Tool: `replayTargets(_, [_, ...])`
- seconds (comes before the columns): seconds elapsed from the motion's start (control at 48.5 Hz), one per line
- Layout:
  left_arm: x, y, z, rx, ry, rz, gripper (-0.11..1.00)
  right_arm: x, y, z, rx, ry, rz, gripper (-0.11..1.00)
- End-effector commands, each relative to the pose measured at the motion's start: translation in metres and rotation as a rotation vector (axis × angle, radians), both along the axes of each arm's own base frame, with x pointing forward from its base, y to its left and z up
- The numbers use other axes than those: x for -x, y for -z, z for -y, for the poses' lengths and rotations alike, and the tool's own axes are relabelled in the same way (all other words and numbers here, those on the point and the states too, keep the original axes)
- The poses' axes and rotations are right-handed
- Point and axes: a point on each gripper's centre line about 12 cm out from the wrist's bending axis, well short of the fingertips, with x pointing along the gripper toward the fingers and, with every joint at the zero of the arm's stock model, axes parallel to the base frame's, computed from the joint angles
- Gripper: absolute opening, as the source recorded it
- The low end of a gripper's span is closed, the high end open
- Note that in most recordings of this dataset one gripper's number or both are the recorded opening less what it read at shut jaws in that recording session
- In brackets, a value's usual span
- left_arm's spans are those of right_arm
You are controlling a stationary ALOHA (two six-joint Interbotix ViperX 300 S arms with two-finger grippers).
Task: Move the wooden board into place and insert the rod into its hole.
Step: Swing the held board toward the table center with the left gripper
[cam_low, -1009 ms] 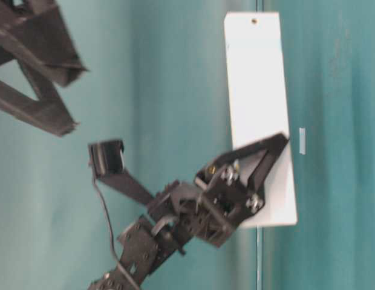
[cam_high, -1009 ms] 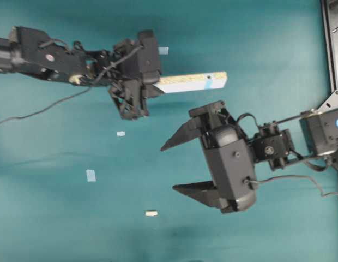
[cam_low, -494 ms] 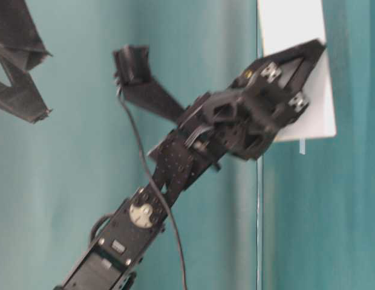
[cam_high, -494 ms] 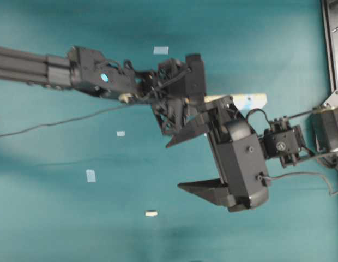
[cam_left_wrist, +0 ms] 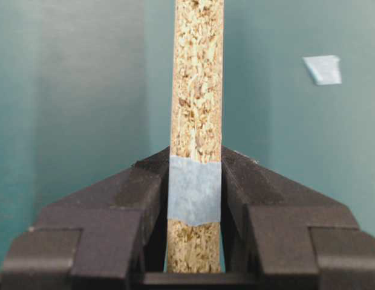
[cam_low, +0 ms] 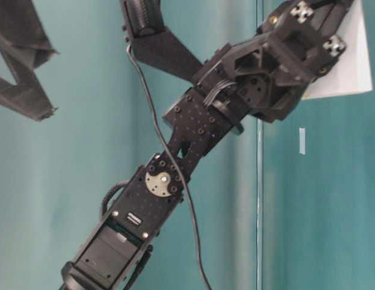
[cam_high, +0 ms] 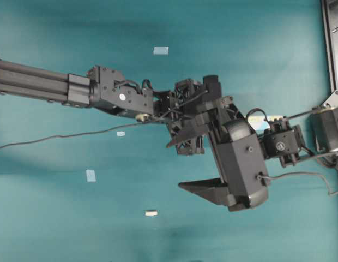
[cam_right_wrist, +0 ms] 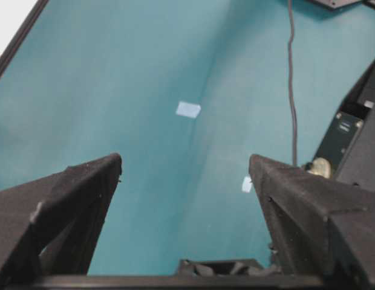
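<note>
I have the left claw (cam_left_wrist: 193,199) clamped on the wooden board (cam_left_wrist: 197,90), edge-up, mid-frame overhead, long axis running right. The rod (cam_high: 151,213) lies lower centre on the surface, nearer my right claw (cam_high: 182,164), which is spread apart.

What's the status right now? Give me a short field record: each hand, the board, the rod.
left hand: shut on the wooden board, gripping it edge-on at a blue tape patch
right hand: open, holding nothing
wooden board: held off the table, mostly hidden under the right arm in the overhead view
rod: lying loose on the teal table, apart from both hands
insertion: not yet done
</note>
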Motion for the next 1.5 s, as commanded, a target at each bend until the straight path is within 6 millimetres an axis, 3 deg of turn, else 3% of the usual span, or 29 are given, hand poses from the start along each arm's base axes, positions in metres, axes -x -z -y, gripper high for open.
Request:
replayTargets(0.0, [-0.008,-0.019,0.007,0.01,0.004,0.049,0.21,0.003,-0.012,0.001,-0.009,0.0,0.036,0.99])
replayTargets(0.7, [-0.011,-0.002,0.011,0.009,0.012,0.02,0.21,0.003,-0.01,0.001,-0.01,0.0,0.032,0.99])
replayTargets(1.092, [-0.016,-0.008,-0.008,0.007,-0.02,0.039,0.21,0.003,-0.01,0.001,-0.008,0.0,0.033,0.99])
replayTargets(1.483, [-0.017,-0.009,0.006,0.006,0.005,0.041,0.21,0.005,-0.003,0.001,-0.006,0.0,0.016,0.99])
